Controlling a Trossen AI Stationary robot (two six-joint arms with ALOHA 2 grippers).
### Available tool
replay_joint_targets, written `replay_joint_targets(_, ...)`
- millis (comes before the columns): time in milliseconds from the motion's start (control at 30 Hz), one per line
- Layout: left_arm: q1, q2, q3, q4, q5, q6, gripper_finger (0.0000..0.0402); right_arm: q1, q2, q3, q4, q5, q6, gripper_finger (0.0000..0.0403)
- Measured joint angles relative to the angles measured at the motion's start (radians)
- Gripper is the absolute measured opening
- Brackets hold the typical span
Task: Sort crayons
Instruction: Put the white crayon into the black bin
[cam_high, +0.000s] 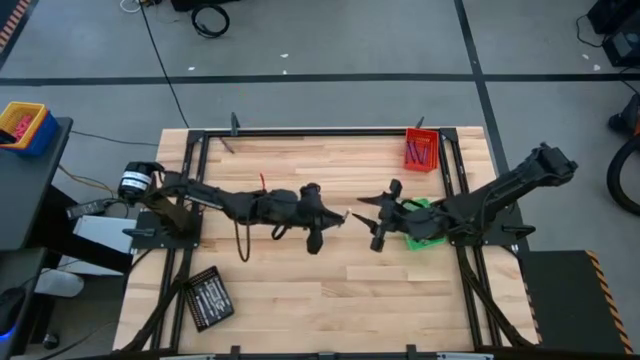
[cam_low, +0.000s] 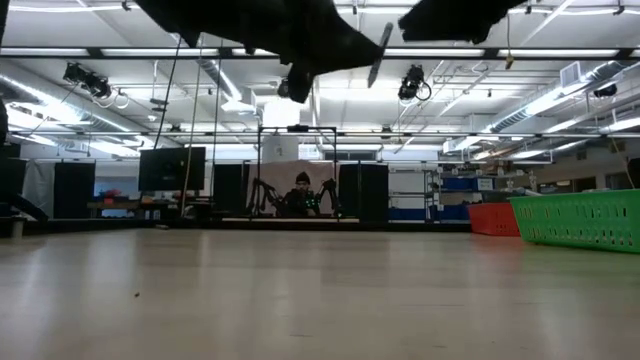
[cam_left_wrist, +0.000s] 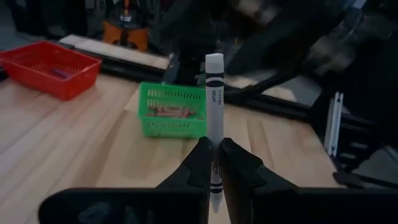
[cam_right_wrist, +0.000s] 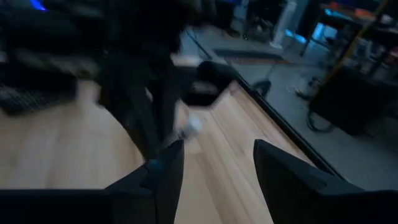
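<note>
**A:** Where is the crayon at this moment?

**B:** The left gripper (cam_left_wrist: 214, 163) has it. Its two dark fingers are pressed against a white crayon (cam_left_wrist: 214, 93), pinching it low on the shaft, so most of the stick stands upright above the fingertips. From overhead, that left gripper (cam_high: 338, 217) sits over the middle of the wooden table (cam_high: 300, 290), raised clear of the surface.

**A:** And the other arm?

**B:** The right gripper (cam_high: 366, 207) is just to the right of it, facing it across a small gap. In its own wrist view the right gripper (cam_right_wrist: 214, 165) has its fingers spread apart with nothing between them, and the pale tip of the crayon shows beyond them.

**A:** Are there other crayons about?

**B:** Yes. The green tray (cam_left_wrist: 172, 111) holds several reddish-brown crayons (cam_left_wrist: 171, 112) lying flat. From above, the green tray (cam_high: 425, 206) lies right of centre, mostly under the right arm. The red tray (cam_high: 421, 150) is at the far right of the table with a few dark sticks (cam_high: 424, 151) inside; their colour I cannot make out. A black tray (cam_high: 210, 297) lies near the left front corner with pale sticks in it.

**A:** Anything in the room behind?

**B:** In the low view, a person (cam_low: 302, 195) sits far off.
</note>
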Motion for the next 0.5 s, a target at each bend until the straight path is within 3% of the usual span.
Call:
replay_joint_targets(100, -0.012, -0.049, 0.0, -0.085, -0.011, -0.004, 0.0029, 0.025, -0.027, 0.001, 0.009, -0.019, -0.026, 0.0201)
replay_joint_targets(233, -0.074, -0.161, 0.028, -0.353, -0.065, -0.045, 0.0029, 0.045, -0.058, 0.001, 0.012, -0.021, -0.094, 0.0201)
replay_joint_targets(367, -0.161, -0.259, 0.133, -0.673, -0.108, -0.246, 0.0029, 0.032, -0.089, 0.001, 0.051, 0.002, -0.2, 0.0199)
replay_joint_targets(500, -0.255, -0.272, 0.232, -0.987, -0.149, -0.504, 0.0029, -0.01, -0.112, 0.001, 0.182, 0.068, -0.345, 0.02)
